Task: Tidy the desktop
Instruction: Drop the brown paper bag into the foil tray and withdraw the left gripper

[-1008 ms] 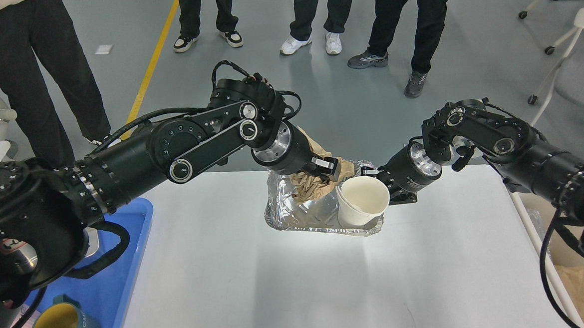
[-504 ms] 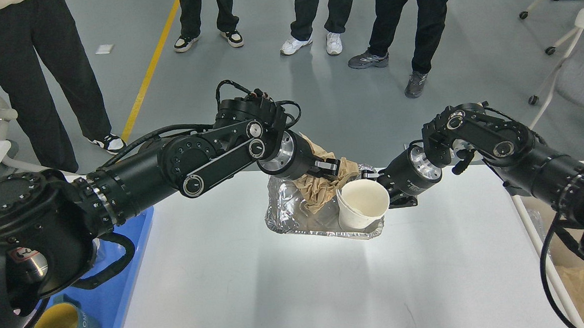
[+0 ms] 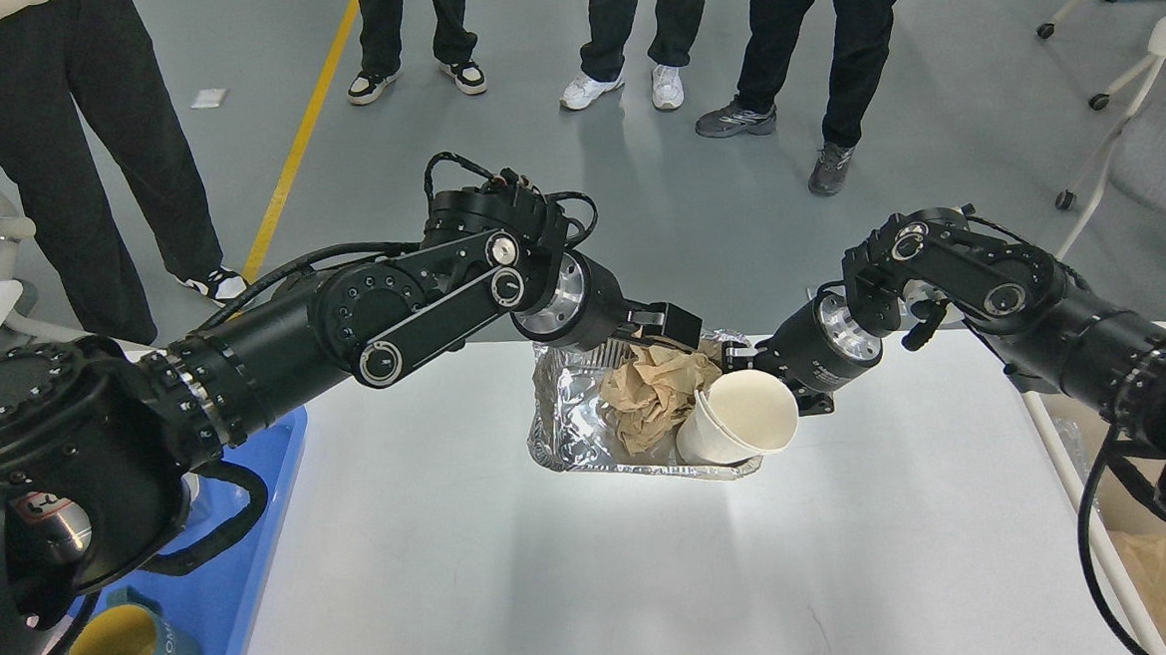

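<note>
A white tabletop (image 3: 576, 567) with rounded corners carries a crinkled foil tray (image 3: 573, 423) near its far edge; a blue tray (image 3: 247, 575) sits at its left side.

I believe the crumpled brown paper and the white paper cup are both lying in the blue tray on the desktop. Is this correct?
Not quite. The head view shows the crumpled brown paper and the white paper cup in the foil tray on the desktop. The blue tray sits at the left edge.
</note>
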Available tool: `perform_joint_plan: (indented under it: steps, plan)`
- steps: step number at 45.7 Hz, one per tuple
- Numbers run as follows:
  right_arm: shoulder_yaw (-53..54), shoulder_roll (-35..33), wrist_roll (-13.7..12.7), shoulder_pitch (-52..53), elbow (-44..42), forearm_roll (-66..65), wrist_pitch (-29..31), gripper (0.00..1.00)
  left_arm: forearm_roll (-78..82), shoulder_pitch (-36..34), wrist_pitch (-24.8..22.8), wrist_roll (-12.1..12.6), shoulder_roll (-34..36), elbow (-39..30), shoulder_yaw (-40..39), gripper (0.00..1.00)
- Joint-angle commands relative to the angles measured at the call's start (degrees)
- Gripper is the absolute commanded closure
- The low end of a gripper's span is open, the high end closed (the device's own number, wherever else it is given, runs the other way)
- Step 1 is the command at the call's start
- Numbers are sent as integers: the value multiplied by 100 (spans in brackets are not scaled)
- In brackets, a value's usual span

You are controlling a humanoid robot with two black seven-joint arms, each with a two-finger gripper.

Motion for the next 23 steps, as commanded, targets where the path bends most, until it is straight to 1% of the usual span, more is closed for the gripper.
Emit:
perform_joint_plan:
  steps: [1, 23]
  plan:
    - [0, 0, 0, 0, 0, 0, 0, 100, -8, 0, -10, 0, 20, -5, -72, 3]
    - [-8, -9, 0, -17, -17, -18, 0, 100, 0, -70, -36, 0, 82, -5, -397, 3]
